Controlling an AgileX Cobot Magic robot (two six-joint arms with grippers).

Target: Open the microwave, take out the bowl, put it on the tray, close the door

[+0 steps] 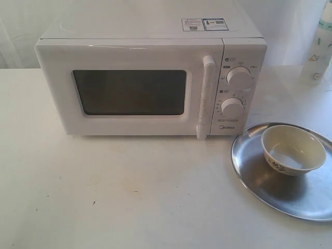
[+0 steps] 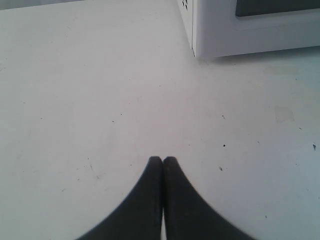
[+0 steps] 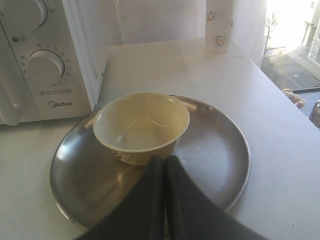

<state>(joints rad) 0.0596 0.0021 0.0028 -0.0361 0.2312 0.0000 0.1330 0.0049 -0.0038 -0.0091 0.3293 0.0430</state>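
White tabletop (image 1: 129, 197) bears the tray (image 1: 270, 192) with the bowl (image 1: 293, 150), both arms' jaws pressed together, empty.

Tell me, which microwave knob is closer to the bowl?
The lower knob, just above the Midea name. The upper knob sits higher up, farther from the bowl on the tray.

Bowl (image 1: 293, 150) on tray (image 1: 259, 179), right of the microwave (image 1: 150, 31).
The microwave stands at the back of the desk (image 1: 104, 197), its door (image 1: 129, 57) shut. The tray lies before its right front corner. What may be a bottle (image 1: 317, 46) stands behind, far right. My left hand (image 2: 162, 160) is over bare desk near a microwave corner.
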